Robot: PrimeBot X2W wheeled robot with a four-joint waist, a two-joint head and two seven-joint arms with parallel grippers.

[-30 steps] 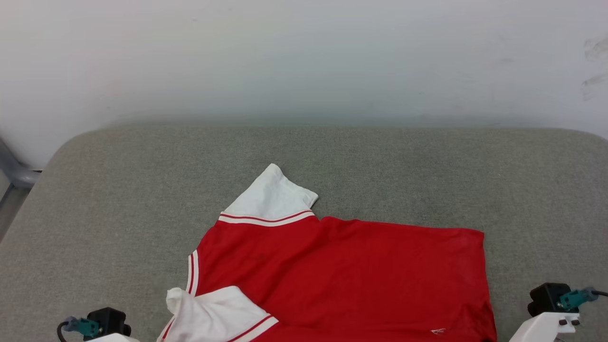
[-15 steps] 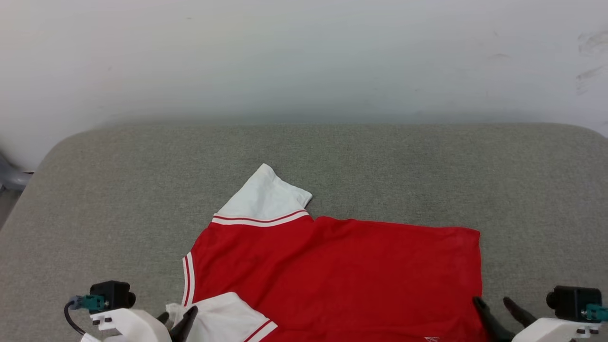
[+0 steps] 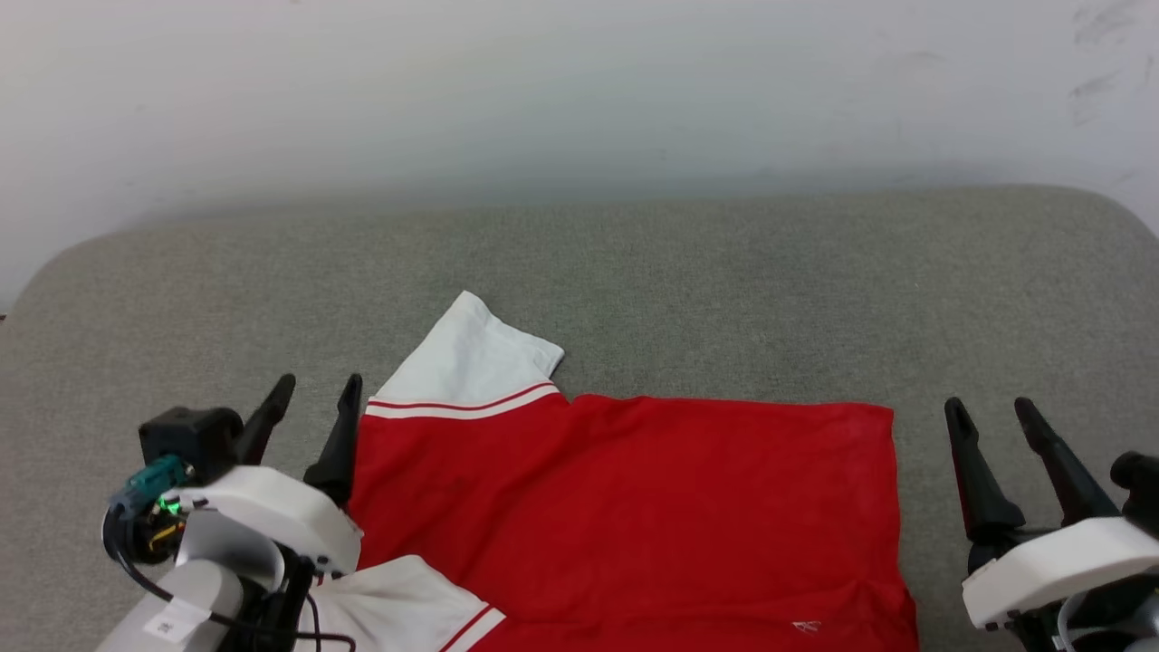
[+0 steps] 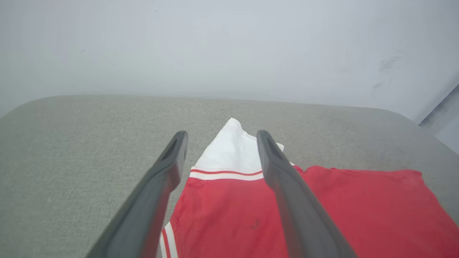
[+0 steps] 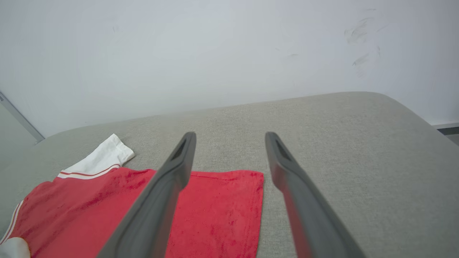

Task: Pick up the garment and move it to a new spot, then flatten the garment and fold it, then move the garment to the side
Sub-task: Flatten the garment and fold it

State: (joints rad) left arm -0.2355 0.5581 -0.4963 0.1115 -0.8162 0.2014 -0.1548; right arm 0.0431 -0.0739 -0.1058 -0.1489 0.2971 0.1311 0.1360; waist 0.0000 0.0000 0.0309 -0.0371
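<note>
The garment (image 3: pixel 634 507) is a red jersey T-shirt lying flat on the grey cushion, plain side up, its lettering hidden. One white sleeve (image 3: pixel 471 362) with striped trim points toward the wall; the other white sleeve (image 3: pixel 398 611) lies at the near left. My left gripper (image 3: pixel 317 391) stands open just left of the shirt's shoulder edge, above the fabric; in the left wrist view the sleeve (image 4: pixel 231 152) shows between its fingers. My right gripper (image 3: pixel 991 414) is open, empty, just right of the shirt's hem side (image 5: pixel 233 211).
The grey upholstered cushion (image 3: pixel 724 290) has rounded far corners and ends at a pale wall (image 3: pixel 579 91). Bare cushion stretches beyond the shirt toward the wall and on both sides.
Both grippers rose into the head view, fingers now flanking the shirt. The camera has tilted and shifted, so the shirt sits slightly higher and more to the left in the picture.
</note>
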